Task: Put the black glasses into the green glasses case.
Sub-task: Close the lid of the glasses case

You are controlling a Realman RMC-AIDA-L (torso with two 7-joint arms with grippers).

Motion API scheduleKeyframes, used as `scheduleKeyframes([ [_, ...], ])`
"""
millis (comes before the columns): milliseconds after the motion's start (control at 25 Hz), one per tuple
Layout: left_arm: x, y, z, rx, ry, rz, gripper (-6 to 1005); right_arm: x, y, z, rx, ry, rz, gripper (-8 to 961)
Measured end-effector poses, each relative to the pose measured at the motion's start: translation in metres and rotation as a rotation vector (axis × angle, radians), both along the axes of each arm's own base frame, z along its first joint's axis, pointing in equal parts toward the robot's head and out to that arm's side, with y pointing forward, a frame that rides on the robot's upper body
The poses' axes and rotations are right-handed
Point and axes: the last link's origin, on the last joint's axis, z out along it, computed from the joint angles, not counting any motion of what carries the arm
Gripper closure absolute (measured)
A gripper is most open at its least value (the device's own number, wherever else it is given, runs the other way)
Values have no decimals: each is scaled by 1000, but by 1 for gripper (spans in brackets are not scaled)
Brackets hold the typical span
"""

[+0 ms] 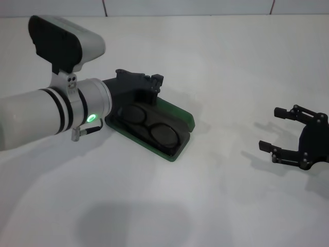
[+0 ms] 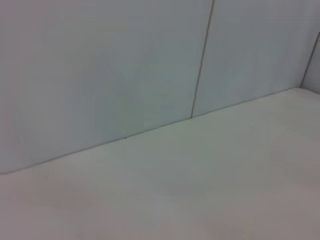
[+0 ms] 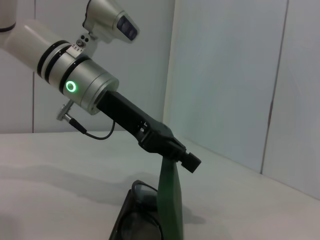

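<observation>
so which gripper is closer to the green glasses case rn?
Left. The left gripper is at the green glasses case, on its raised lid. The right gripper sits well off to the case's right, fingers open, touching nothing.

On the counter (image 1: 205, 206) ahead of me, left of centre, sits the green glasses case (image 1: 177, 134), open, with the black glasses (image 1: 151, 126) lying inside its tray. My left end effector (image 1: 149, 85) is at the case's raised lid, at the far side. My right end effector (image 1: 293, 134) hangs well apart, off to the right.
</observation>
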Motion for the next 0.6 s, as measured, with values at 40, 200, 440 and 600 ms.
scheduleKeyframes([
  [40, 1, 1, 0, 1, 0, -2, 859, 0, 0, 0, 0, 0, 1, 136],
  [200, 1, 2, -2, -5, 6, -3, 858, -1, 0, 0, 0, 1, 1, 136],
  [440, -1, -1, -3, -38, 12, -2, 857, -1, 1, 0, -1, 1, 3, 136],
  [600, -3, -2, -3, -49, 21, -4, 856, -1, 1, -1, 0, 0, 2, 136],
])
